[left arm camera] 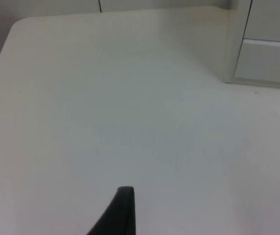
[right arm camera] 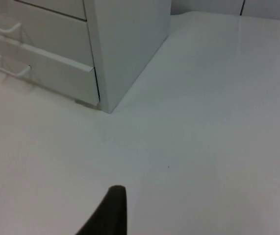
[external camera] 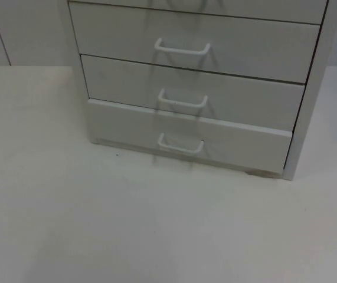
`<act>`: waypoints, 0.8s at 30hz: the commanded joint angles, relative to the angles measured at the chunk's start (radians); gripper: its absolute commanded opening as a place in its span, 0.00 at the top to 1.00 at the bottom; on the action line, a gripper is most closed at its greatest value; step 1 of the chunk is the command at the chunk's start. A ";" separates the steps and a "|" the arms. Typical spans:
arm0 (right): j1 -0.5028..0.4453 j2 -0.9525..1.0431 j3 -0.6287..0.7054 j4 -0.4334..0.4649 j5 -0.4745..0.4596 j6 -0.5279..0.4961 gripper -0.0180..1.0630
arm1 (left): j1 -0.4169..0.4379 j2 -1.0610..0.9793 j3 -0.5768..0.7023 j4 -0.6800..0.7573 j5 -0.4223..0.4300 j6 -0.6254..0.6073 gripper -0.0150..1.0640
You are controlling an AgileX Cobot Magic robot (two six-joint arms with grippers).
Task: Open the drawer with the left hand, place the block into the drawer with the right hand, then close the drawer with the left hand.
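1. Cabinet (external camera: pixel 198 82): white drawer unit in the upper middle of the top view, standing on the white bench (external camera: pixel 156 224). No brand, label or writing can be read on any face.
2. Drawers: three fronts show fully in the top view, stacked, each with a white wire loop handle. Upper drawer (external camera: pixel 192 41) and middle drawer (external camera: pixel 192 94) sit flush with the frame.
3. Bottom drawer (external camera: pixel 192 137): its front stands slightly forward of the middle one, with a shelf-like top edge showing along it. Whether that is a small pull-out or the unit's shape, cannot tell. Its handle (external camera: pixel 180 144) is free, nothing touching it.
4. Contents: no drawer interior is visible, so what they hold cannot be told.
5. Right wrist view: cabinet corner and side wall (right arm camera: pixel 130 44) with the bottom drawer's front and handle (right arm camera: pixel 12 68) beside it; the bottom front overhangs the frame edge a little.
6. Left wrist view: broad bare bench surface, with the cabinet's lower corner (left arm camera: pixel 233 49) and part of the bottom drawer front (left arm camera: pixel 269 61) at the far side.
7. Left hand (left arm camera: pixel 122 213): one black fingertip visible above the bench, well apart from the cabinet. Wide or narrow: cannot tell.
8. Right hand (right arm camera: pixel 113 210): one black fingertip visible above the bench, apart from the cabinet corner. Wide or narrow: cannot tell.
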 commanded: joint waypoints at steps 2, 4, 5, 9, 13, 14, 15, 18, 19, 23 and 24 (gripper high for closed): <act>0.005 -0.004 0.003 -0.005 -0.014 0.003 0.01 | -0.003 -0.002 0.004 0.004 -0.012 -0.009 0.01; 0.005 -0.004 0.003 -0.005 -0.014 0.003 0.01 | -0.003 -0.002 0.004 0.004 -0.012 -0.009 0.01; 0.005 -0.004 0.003 -0.005 -0.014 0.003 0.01 | -0.003 -0.002 0.004 0.004 -0.012 -0.009 0.01; 0.005 -0.004 0.003 -0.005 -0.014 0.003 0.01 | -0.003 -0.002 0.004 0.004 -0.012 -0.009 0.01; 0.005 -0.004 0.003 0.008 -0.014 0.015 0.01 | -0.003 -0.002 0.004 0.004 -0.012 -0.009 0.01; 0.005 -0.004 0.003 0.015 -0.014 0.015 0.01 | -0.003 -0.002 0.004 0.004 -0.012 -0.009 0.01; 0.005 -0.004 0.003 0.019 -0.014 0.015 0.01 | -0.003 -0.002 0.004 0.004 -0.012 -0.009 0.01; 0.005 -0.004 0.003 0.019 -0.014 0.015 0.01 | -0.003 -0.002 0.004 0.004 -0.012 -0.009 0.01; 0.005 -0.004 0.003 0.019 -0.014 0.015 0.01 | -0.003 -0.002 0.004 0.004 -0.012 -0.009 0.01; -0.031 -0.004 0.003 0.019 -0.016 0.015 0.01 | -0.003 -0.002 0.004 0.004 -0.012 -0.009 0.01; -0.045 -0.004 0.003 0.019 -0.016 0.015 0.01 | -0.003 -0.002 0.004 0.004 -0.012 -0.009 0.01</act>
